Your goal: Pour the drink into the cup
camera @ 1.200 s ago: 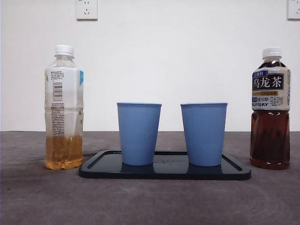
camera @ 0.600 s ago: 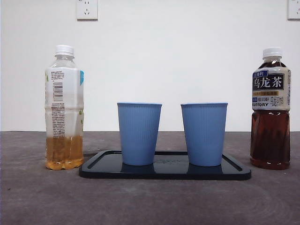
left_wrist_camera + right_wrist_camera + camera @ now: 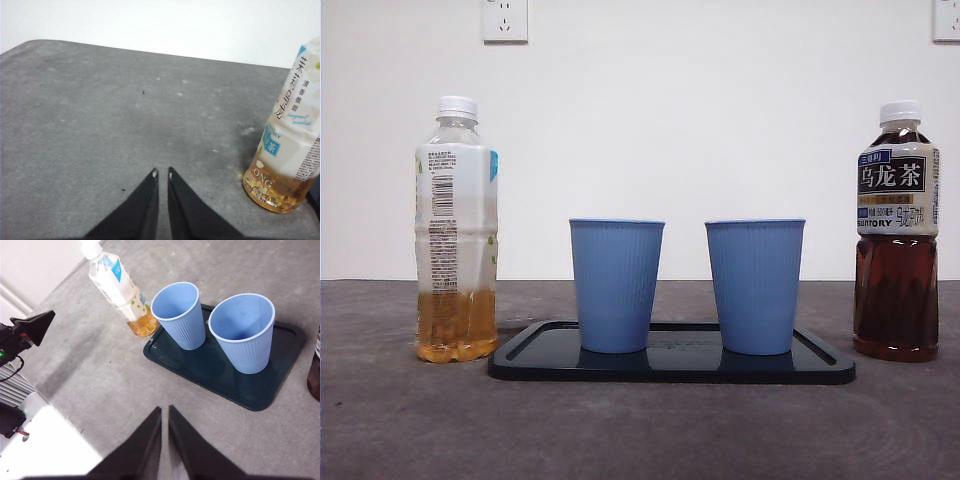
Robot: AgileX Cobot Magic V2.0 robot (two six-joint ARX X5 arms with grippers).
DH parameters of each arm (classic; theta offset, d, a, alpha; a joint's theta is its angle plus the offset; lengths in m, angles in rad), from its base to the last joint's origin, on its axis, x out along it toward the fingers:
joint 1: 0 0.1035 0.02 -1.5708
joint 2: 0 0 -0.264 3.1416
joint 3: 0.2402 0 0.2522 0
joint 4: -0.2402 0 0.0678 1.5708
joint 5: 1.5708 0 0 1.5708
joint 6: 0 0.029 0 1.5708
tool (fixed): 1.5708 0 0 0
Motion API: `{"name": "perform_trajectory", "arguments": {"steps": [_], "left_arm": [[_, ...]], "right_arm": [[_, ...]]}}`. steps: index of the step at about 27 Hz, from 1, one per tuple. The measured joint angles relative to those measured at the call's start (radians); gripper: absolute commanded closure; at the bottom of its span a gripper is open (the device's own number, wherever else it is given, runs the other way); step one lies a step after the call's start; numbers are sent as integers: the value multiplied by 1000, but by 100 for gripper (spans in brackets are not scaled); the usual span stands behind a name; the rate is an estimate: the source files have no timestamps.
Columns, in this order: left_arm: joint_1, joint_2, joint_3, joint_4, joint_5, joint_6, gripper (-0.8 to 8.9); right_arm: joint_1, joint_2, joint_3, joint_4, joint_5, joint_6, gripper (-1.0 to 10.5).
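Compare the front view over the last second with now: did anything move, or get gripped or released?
Nothing visibly changed. The pale tea bottle, the dark oolong bottle, both blue cups and the black tray stand where they were. No arm shows in the front view; the left gripper and right gripper are shut and hold nothing.

two cups (image 3: 617, 285) (image 3: 755, 286): light blue, thin up-and-down ribs. tray (image 3: 820, 366): dark, shiny, near black. left bottle (image 3: 457, 230): clear, white cap, white label with blue patch, golden-yellow drink at bottom. right bottle (image 3: 897, 232): white cap, dark brown drink, pale label with dark blue panel, white letters. table (image 3: 640, 430): grey. wall: white.
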Motion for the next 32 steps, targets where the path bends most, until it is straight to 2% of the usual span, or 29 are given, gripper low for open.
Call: {"name": "perform_trajectory", "arguments": {"steps": [9, 11, 12, 15, 17, 18, 24, 28, 32], "left_arm": [[0, 0, 0, 0, 0, 0, 786], [0, 0, 0, 0, 0, 0, 785], [0, 0, 0, 0, 0, 0, 786], [0, 0, 0, 0, 0, 1, 785], [0, 0, 0, 0, 0, 1, 785], [0, 0, 0, 0, 0, 1, 785], [0, 0, 0, 0, 0, 2, 786], [0, 0, 0, 0, 0, 3, 785], [0, 1, 0, 0, 0, 3, 785]], "right_arm": [[-1, -5, -1, 14, 2, 1, 928], [-30, -47, -43, 119, 35, -13, 928], [-63, -98, -109, 210, 75, -39, 928], [-144, -276, -356, 522, 87, -74, 928], [-183, -392, -519, 677, 174, -84, 928], [-197, -439, -595, 704, 253, -87, 928], [-205, -537, -773, 694, 515, -94, 928], [-205, -581, -830, 696, 600, -94, 928], [-205, -605, -857, 700, 632, -96, 928]]}}
